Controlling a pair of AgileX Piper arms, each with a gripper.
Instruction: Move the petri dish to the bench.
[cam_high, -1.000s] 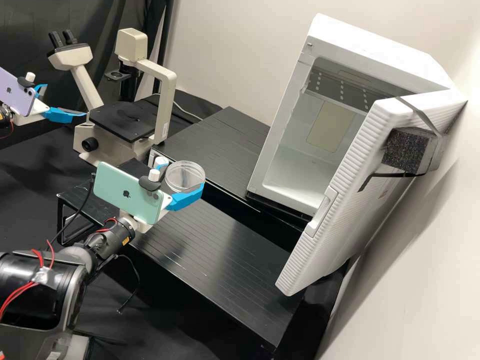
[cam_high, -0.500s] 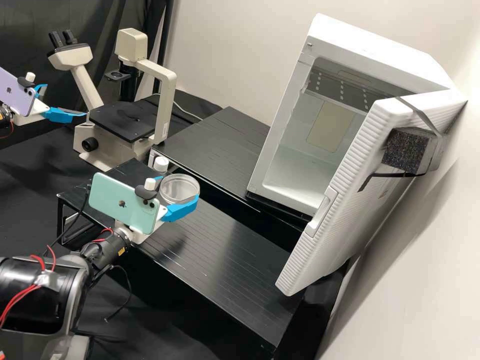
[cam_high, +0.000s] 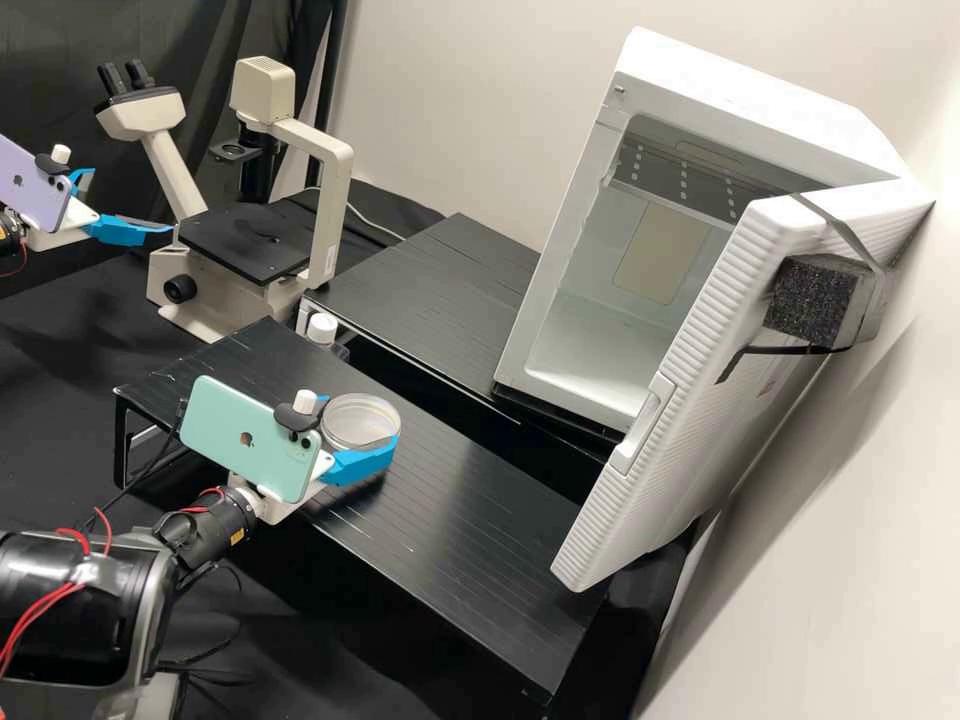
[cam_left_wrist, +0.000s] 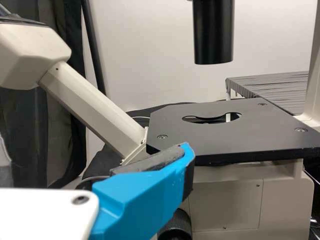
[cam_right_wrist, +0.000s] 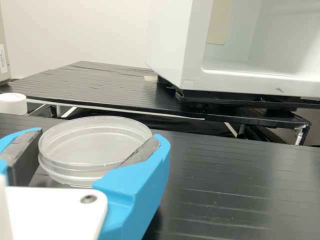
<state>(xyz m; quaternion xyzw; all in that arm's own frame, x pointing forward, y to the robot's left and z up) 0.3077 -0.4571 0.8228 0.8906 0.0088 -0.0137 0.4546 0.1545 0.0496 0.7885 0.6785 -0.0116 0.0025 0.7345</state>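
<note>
Right wrist view: parted dish-wide, my pincer (cam_right_wrist: 98, 137) grips the petri dish (cam_right_wrist: 90, 147), likely for setting level on the bench (cam_right_wrist: 230, 185) next.

The petri dish (cam_right_wrist: 85, 142) is smooth, glossy plastic.

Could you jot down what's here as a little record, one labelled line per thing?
petri dish: clear, over near black platform; contact unclear
right gripper: closed on dish
left gripper: open, beside microscope
white cabinet: door open
white-capped bottle: by the gap between platforms
</note>
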